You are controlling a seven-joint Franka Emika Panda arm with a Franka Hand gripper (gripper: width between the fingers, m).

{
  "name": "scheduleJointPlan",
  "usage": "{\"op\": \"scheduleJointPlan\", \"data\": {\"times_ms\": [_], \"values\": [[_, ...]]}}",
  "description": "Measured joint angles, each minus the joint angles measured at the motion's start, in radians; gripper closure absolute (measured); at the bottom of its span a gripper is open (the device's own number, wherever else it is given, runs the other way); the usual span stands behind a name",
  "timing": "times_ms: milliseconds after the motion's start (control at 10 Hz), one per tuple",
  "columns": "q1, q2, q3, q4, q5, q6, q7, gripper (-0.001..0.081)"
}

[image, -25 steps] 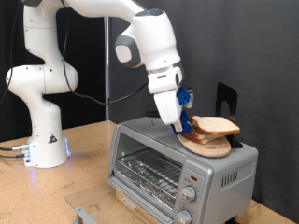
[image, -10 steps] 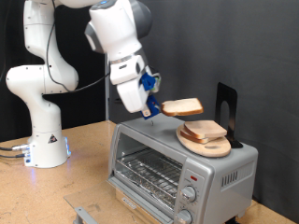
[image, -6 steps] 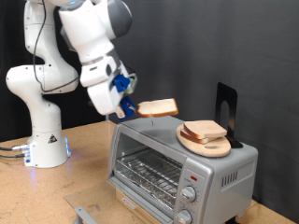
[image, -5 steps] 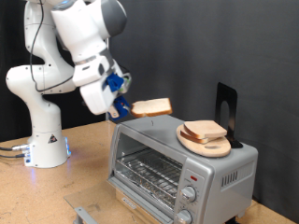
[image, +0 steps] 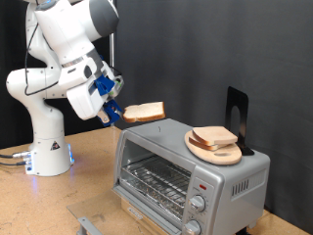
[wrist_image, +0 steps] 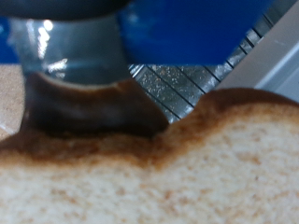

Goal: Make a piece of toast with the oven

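My gripper (image: 117, 113) is shut on a slice of toast (image: 145, 112) and holds it level in the air, just above and to the exterior view's left of the silver oven (image: 186, 176). The oven's glass door is folded down open, with the wire rack behind it and two knobs at its right. More slices (image: 217, 136) lie stacked on a round wooden board (image: 211, 151) on the oven's top. In the wrist view the held toast (wrist_image: 159, 182) fills the frame, its brown crust against a dark finger (wrist_image: 75, 75), with the oven rack (wrist_image: 173, 84) beyond.
The oven stands on a wooden table (image: 78, 186). The robot's white base (image: 44, 147) is at the exterior view's left. A black stand (image: 236, 113) rises behind the board. The open oven door's grey handle is at the exterior view's bottom edge.
The gripper lifted one slice off the stack on the board and carried it towards the exterior view's left and slightly up, past the oven's left edge. The stack stays put.
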Motion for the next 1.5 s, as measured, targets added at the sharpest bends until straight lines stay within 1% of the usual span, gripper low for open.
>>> {"op": "scheduleJointPlan", "data": {"times_ms": [200,300,500,800,1100,1300,1400,1500], "values": [[-0.001,0.017,0.01,-0.062,-0.009,0.088,-0.007,0.0416],[-0.001,0.038,0.012,-0.089,-0.012,0.137,-0.007,0.0416],[-0.001,0.095,0.012,-0.122,-0.012,0.224,-0.021,0.0416],[-0.002,0.176,0.003,-0.144,-0.011,0.313,-0.072,0.0416],[-0.003,0.237,-0.001,-0.15,-0.011,0.373,-0.088,0.0416],[-0.003,0.266,-0.002,-0.147,-0.011,0.385,-0.088,0.0416],[-0.003,0.266,-0.002,-0.147,-0.011,0.385,-0.088,0.0416],[-0.003,0.267,-0.001,-0.149,-0.041,0.385,-0.075,0.0416]]}}
